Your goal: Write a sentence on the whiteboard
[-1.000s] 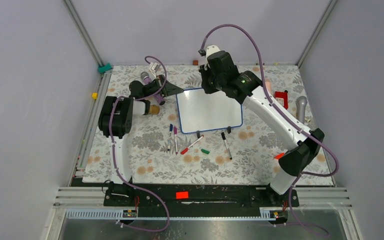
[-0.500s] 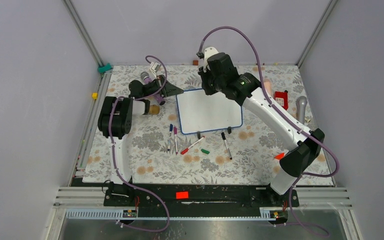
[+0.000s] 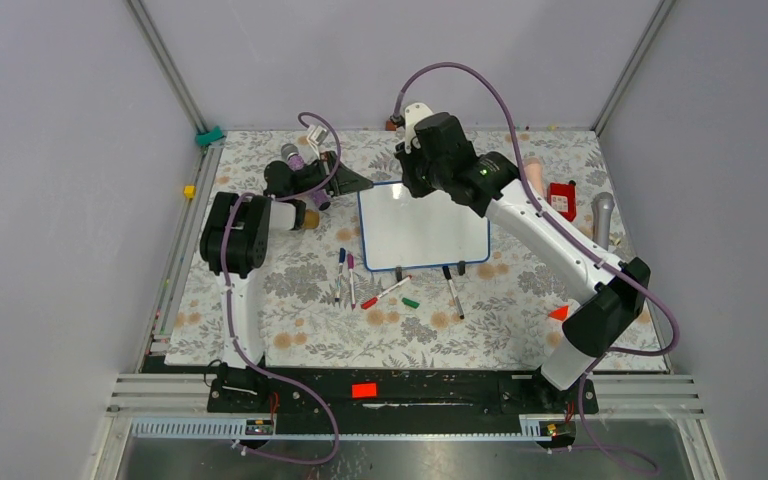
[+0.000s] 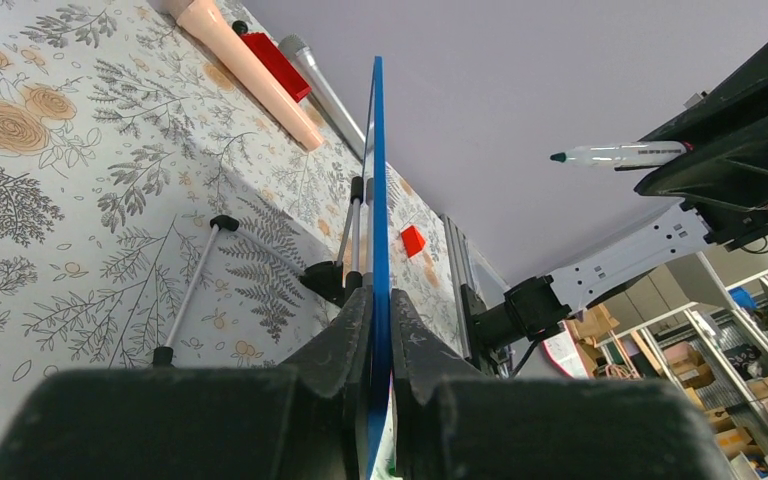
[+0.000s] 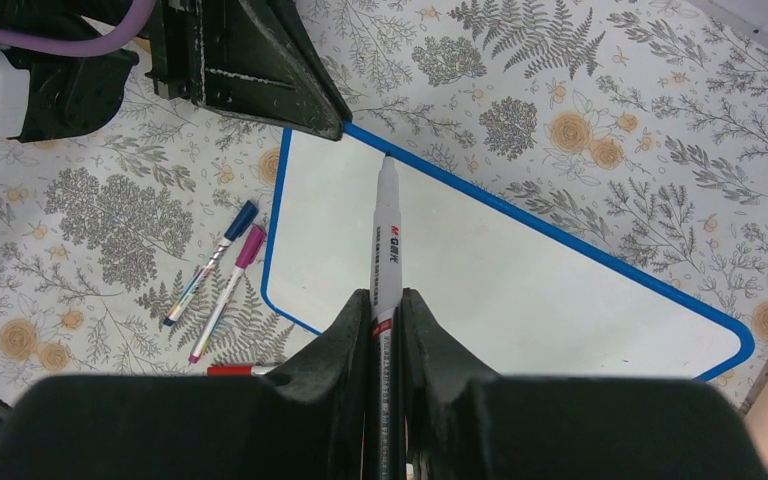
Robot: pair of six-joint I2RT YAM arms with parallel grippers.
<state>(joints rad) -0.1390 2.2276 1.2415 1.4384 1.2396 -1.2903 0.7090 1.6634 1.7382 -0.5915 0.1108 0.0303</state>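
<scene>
Writing not begun, I'd say: the whiteboard (image 3: 425, 225), mid-table toward the far side, looks blank. Your left gripper (image 4: 378, 300) is clamped on its far-left corner. Your right gripper (image 5: 385, 300) is closed on a marker (image 5: 387, 220), tip over the far edge beside that corner. Next: tip down onto the white, light pressure. Grey walls, floral tablecloth (image 3: 290, 290), loose pens (image 3: 380, 290) near the board's near edge.

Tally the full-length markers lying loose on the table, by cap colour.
Blue marker: 1
Pink marker: 1
Red marker: 1
Black marker: 1
Total: 4
Short green piece, perhaps a cap, not counted.
</scene>
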